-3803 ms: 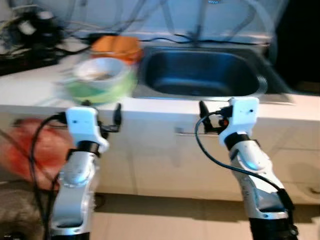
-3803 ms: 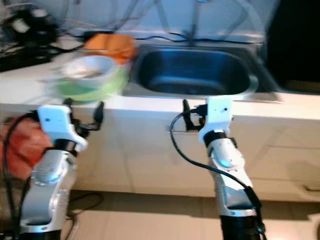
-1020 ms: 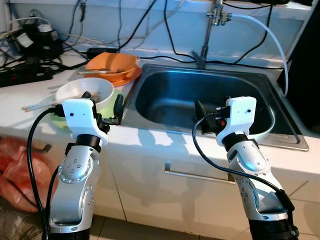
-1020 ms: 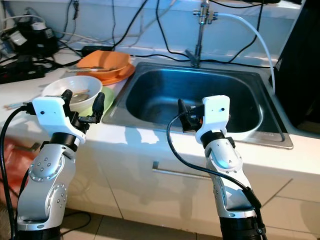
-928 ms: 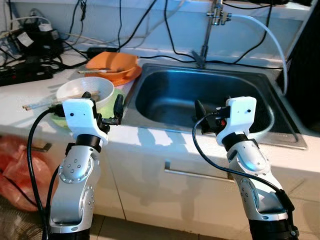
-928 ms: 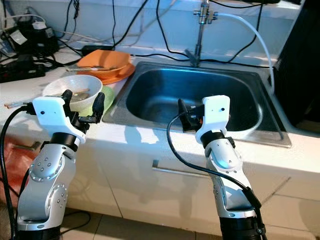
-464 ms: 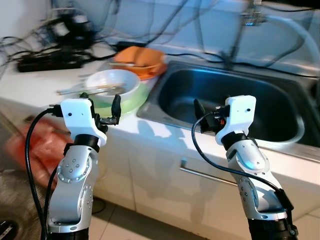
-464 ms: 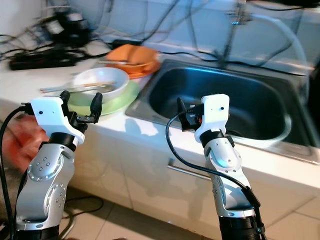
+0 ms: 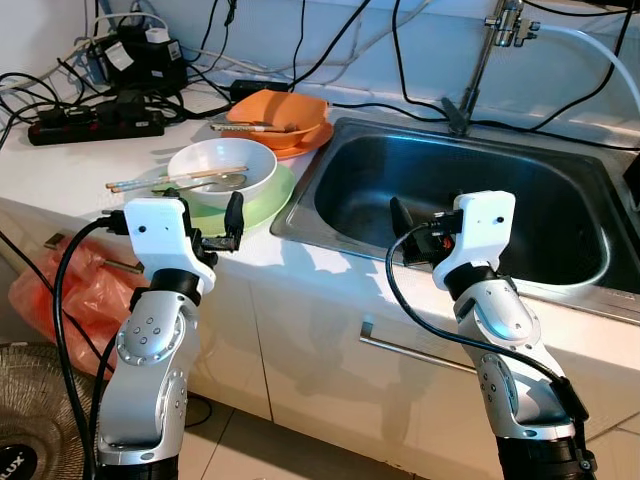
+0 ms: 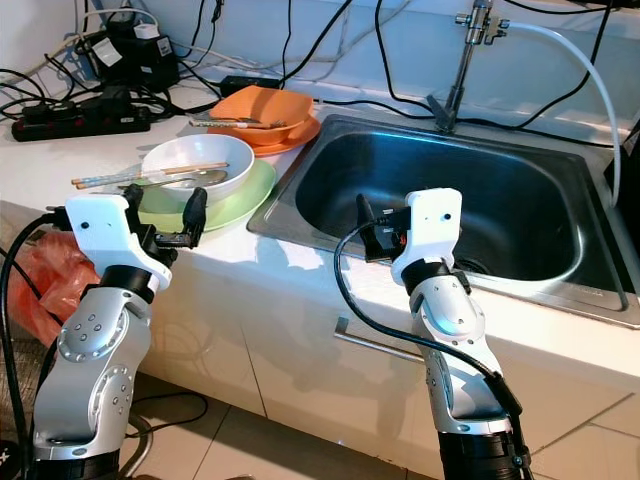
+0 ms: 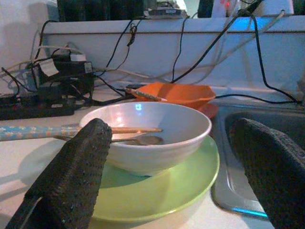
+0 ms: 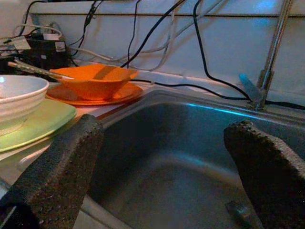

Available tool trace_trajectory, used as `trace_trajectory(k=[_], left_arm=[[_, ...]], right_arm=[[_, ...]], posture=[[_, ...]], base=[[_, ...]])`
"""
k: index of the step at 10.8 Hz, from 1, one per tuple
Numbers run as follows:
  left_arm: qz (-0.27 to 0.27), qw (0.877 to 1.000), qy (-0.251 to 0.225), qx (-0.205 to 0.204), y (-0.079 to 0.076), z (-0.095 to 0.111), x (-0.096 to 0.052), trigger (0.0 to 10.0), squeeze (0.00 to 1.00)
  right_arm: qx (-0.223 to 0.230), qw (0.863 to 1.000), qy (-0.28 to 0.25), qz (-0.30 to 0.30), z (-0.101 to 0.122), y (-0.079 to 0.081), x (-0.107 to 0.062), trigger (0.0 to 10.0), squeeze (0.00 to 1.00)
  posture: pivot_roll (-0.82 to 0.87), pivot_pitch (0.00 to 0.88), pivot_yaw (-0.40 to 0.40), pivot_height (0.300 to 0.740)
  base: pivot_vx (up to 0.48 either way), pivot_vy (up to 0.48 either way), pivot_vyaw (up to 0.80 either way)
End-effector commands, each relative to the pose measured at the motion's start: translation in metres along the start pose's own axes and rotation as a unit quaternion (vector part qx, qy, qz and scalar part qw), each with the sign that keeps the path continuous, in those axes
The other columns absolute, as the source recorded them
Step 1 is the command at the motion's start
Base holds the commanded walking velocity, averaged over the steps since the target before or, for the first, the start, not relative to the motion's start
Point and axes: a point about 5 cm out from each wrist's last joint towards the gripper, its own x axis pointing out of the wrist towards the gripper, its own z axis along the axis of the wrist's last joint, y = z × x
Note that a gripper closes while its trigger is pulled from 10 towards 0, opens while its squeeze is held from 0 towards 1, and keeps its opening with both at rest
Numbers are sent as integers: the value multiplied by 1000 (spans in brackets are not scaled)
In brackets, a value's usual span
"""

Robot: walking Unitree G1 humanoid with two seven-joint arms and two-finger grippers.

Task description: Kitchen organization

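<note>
Two empty grippers, fingers spread wide: left gripper (image 9: 205, 228) faces a white bowl (image 9: 222, 172) holding chopsticks (image 9: 176, 177) on a green plate (image 9: 260, 204); right gripper (image 10: 372, 228) hovers at the sink (image 10: 330, 180). Right wrist view reveals the drain (image 12: 238, 210).

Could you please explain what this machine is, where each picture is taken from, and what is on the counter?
This is a humanoid robot standing at a kitchen counter. The two wide pictures come from a stereo camera on its head, looking down at its own silver arms. The two closer pictures come from cameras on its wrists, looking out between each arm's black jaws.

The left gripper is raised in front of a white bowl with chopsticks across it, standing on a green plate. Behind sit an orange bowl on an orange plate, plus a power strip and cables. The right gripper is raised over the steel sink, well in front of the faucet. Both jaws are open and hold nothing.
</note>
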Motion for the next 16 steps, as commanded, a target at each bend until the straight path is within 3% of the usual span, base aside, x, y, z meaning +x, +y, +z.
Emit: trace_trajectory(k=[1,3,7,16], left_arm=[[1,1000,8,-3,1,-2,2,10000,0],[1,1000,14,-3,1,-3,2,10000,0],[-25,1000,5,7,-4,-1,1,10000,0],[10,1000,-2,12,5,2,4,10000,0]], right_arm=[[5,1000,-14,-1,5,0,2,10000,0],[6,1000,-14,-3,5,0,2,10000,0],[-5,1000,-11,-19,4,-4,1,10000,0],[-30,999,-14,-16,4,3,1,10000,0]], posture=[[21,0,14,740],[22,0,16,740],[21,0,21,740],[15,0,20,740]], base=[[0,326,0],[0,412,0],[0,0,0],[32,0,0]])
